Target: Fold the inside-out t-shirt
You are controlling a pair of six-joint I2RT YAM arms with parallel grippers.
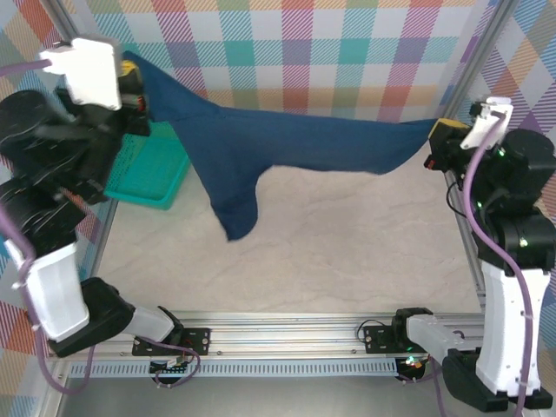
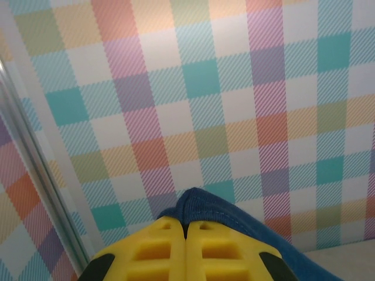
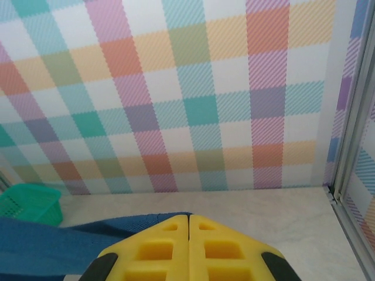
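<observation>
The inside-out t-shirt [image 1: 261, 143], dark navy cloth, hangs stretched in the air between both arms, with one part drooping down toward the table at centre-left. My left gripper [image 1: 132, 82] is raised at the far left and is shut on one end of the shirt; a stitched fold of the t-shirt [image 2: 217, 211] bulges out over my left gripper [image 2: 186, 227] with its yellow fingers pressed together. My right gripper [image 1: 439, 139] at the far right is shut on the other end; the t-shirt [image 3: 53, 237] runs off leftward from my right gripper [image 3: 188, 219].
A teal mesh basket [image 1: 148, 169] stands at the back left of the table, partly behind the left arm; the basket [image 3: 29, 202] also appears at the left edge. Checked walls enclose the back and sides. A metal frame post [image 3: 351, 146] stands at the right.
</observation>
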